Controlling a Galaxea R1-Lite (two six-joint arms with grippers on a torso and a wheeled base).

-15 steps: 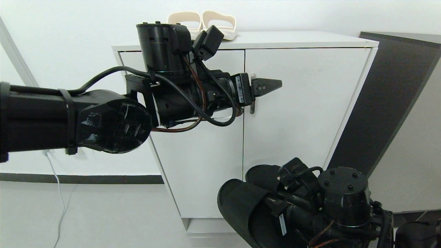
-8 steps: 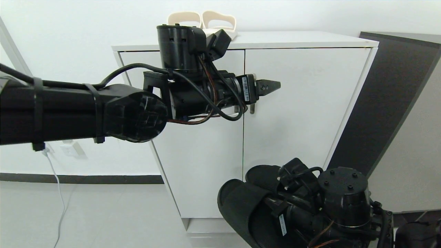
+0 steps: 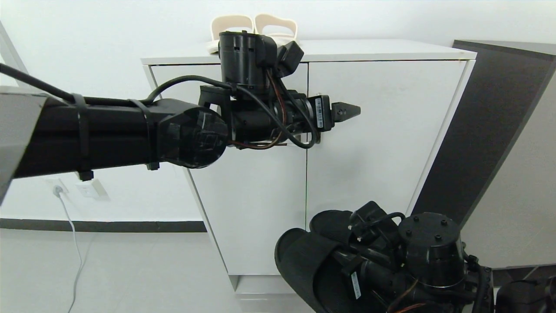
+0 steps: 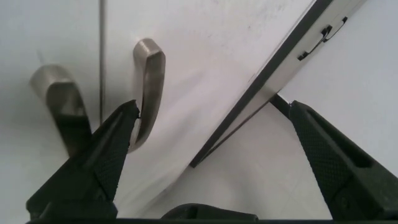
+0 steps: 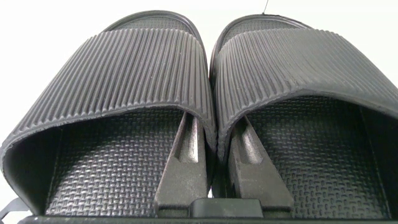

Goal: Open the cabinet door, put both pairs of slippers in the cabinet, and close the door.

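The white cabinet (image 3: 382,130) has both doors closed. A cream pair of slippers (image 3: 254,25) rests on its top. My left gripper (image 3: 347,112) is open at the centre seam, level with the metal handles. In the left wrist view one finger (image 4: 99,168) nearly touches the right door's handle (image 4: 149,87), and the other handle (image 4: 62,112) is beside it. Low in front of the cabinet, my right gripper (image 5: 217,155) is shut on the black slippers (image 3: 304,261), one finger inside each slipper (image 5: 124,93), pinching their adjoining sides together.
A dark grey panel (image 3: 486,130) leans along the cabinet's right side. On the wall to the left are a socket (image 3: 89,189) and a hanging white cable (image 3: 74,243). A dark baseboard strip (image 3: 104,226) runs along the floor.
My left arm has pushed forward and to the right, bringing its wrist closer to the cabinet doors and the gripper up to the handles. The right arm with the black slippers has barely moved.
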